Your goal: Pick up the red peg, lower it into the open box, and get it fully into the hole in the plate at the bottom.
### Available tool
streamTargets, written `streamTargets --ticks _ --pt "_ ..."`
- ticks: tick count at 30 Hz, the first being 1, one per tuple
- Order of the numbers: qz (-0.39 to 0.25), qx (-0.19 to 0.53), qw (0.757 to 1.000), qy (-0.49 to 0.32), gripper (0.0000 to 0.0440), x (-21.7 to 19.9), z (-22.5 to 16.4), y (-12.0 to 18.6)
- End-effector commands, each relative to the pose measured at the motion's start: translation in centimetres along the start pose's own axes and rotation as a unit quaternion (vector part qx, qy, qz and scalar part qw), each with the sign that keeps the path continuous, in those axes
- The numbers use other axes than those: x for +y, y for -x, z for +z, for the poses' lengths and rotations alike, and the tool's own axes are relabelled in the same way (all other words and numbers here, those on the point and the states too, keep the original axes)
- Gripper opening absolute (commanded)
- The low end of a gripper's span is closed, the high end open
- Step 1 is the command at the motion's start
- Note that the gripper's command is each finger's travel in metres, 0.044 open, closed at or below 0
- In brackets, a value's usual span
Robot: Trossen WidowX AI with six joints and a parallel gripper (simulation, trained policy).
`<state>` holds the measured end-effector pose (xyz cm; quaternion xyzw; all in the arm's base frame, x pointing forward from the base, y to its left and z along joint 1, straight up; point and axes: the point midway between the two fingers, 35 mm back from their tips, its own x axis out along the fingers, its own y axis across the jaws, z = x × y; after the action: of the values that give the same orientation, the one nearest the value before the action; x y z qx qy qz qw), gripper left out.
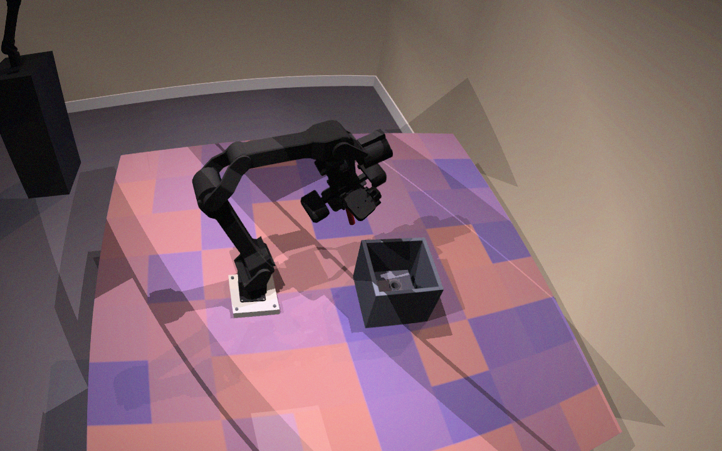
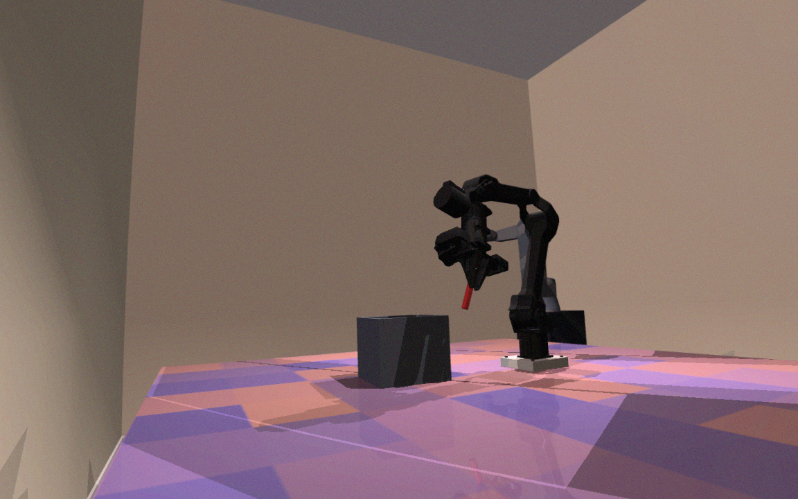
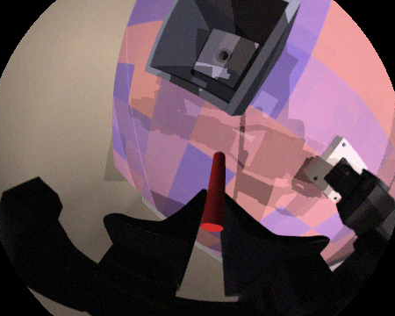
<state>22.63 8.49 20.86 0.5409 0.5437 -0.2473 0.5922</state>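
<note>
The red peg [image 1: 351,217] [image 2: 466,297] [image 3: 217,189] is held in the air, its lower end sticking out below the fingers and tilted a little in the exterior view. My gripper [image 2: 475,286] [image 3: 212,195] is shut on the peg, above table height and beside the box, not over it. The dark grey open box [image 1: 403,308] [image 2: 383,350] [image 3: 243,98] stands on the table. The plate [image 1: 405,275] [image 3: 244,48] lies at its bottom, with the round hole [image 1: 395,284] [image 3: 224,55] visible and empty. The peg's upper part between the fingers is partly hidden in the top and exterior views.
The arm's white base plate [image 1: 255,308] [image 2: 557,362] [image 3: 338,150] sits on the patchwork table to the left of the box in the top view. The box walls stand up around the plate. A dark pedestal [image 1: 32,128] with another arm stands beyond the table.
</note>
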Motion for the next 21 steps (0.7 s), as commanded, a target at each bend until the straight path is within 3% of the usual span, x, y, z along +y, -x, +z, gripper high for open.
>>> streamTargets --ticks 1,21 --pt "0.010 -0.030 1.000 -0.001 0.0000 0.5 1.6 1.5" --pt "-0.036 -0.085 0.994 -0.052 0.0000 1.0 9.4 2.2"
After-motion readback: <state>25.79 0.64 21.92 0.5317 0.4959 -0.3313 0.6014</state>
